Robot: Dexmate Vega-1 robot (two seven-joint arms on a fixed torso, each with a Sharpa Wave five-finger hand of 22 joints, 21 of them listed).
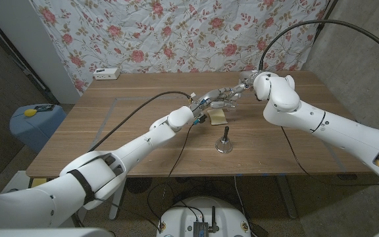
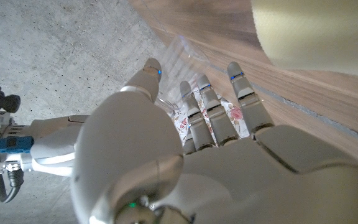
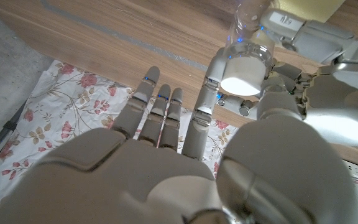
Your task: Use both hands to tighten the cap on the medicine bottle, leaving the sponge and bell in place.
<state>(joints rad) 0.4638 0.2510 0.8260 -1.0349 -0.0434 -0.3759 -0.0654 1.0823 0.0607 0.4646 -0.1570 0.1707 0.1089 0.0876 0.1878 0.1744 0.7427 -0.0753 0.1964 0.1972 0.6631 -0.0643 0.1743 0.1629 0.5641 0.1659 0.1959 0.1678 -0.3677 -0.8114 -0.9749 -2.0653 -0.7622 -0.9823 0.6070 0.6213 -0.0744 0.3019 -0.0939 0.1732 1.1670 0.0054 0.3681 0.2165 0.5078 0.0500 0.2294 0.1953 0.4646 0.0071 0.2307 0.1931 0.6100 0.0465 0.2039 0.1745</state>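
While both hands met over the far middle of the table (image 1: 110, 131), the bottle (image 3: 248, 34) sat held between them, clear-walled with a white cap (image 3: 242, 76). The right wrist view showed the left hand (image 1: 206, 104) wrapped around the clear body, its fingers closed on it. The right hand (image 1: 242, 84) reached in from the right; its thumb (image 3: 211, 84) and index finger lay alongside the cap, while the other three fingers (image 3: 160, 112) stretched out straight and close together, away from it. Whether the thumb pressed the cap against anything I could not tell, so a true grip on the cap was not shown. In the left wrist view the left hand's fingers curled round something clear, most likely the same bottle.

The sponge (image 1: 216, 116) lay just beside the left hand, on its near side, and the bell (image 1: 224, 141) stood upright nearer still, apart from both hands.

By my judgement the tightening was not secured yet. The main risk lay at the cap: with the thumb and index finger beside it, a twist could slide over the smooth white top and turn nothing. A loose hold on the clear body would let the whole bottle spin with the cap. The left forearm also passed close above the sponge, so lowering or swinging the wrist could nudge it, and a wider sweep toward the near side could tip the bell.
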